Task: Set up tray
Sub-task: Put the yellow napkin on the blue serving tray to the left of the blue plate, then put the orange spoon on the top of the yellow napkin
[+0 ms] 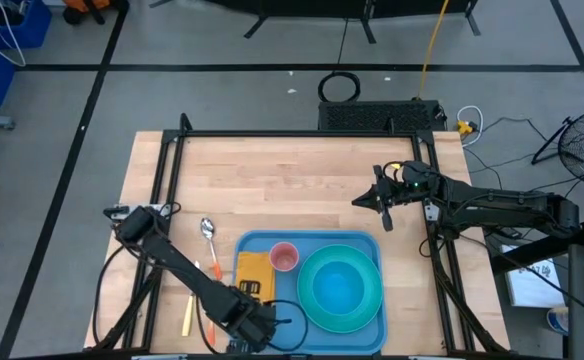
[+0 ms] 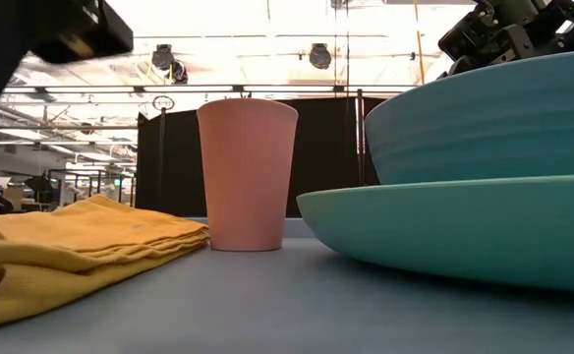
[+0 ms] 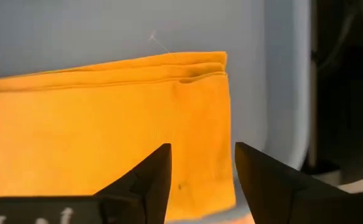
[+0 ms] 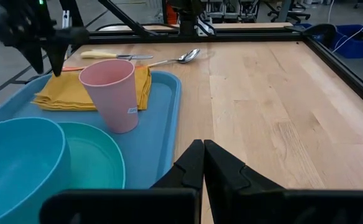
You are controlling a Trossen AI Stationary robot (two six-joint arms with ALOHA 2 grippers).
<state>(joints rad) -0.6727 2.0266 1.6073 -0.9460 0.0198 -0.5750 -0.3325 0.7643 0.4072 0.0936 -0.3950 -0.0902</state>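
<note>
Tray setup looks partly done, and the blue tray [image 1: 372, 243] sits at the near middle of the wooden table [image 1: 292, 185], right of centre.

Farthest left on the bare wood lie the pieces not yet loaded: a yellow-handled utensil [image 1: 188, 314], an orange-handled one [image 1: 215, 270] beside it, and a spoon [image 1: 208, 231] just off the tray's left edge.

Next comes the left gripper [image 3: 197, 171], low over the tray's near left corner above the folded yellow napkin [image 1: 253, 275]. Its fingers stand apart with nothing between them, the cloth lying flat on the tray floor beneath. My reading is that the napkin is being let go. To finish well, the arm should lift straight up with the fingers apart, so no fold catches and drags. The cutlery probably comes next; each piece lies flat on wood, so a low, square pinch across the handle would suit.

Further right on the tray, the pink cup [image 1: 284, 257] stands upright just beside the napkin. Then a turquoise bowl [image 1: 337, 290] rests on a turquoise plate [image 1: 367, 262], filling the tray's right half.

Farthest right, the right gripper [image 4: 203, 165] waits above bare table, beyond the tray's far right corner, fingers pressed together and empty.
</note>
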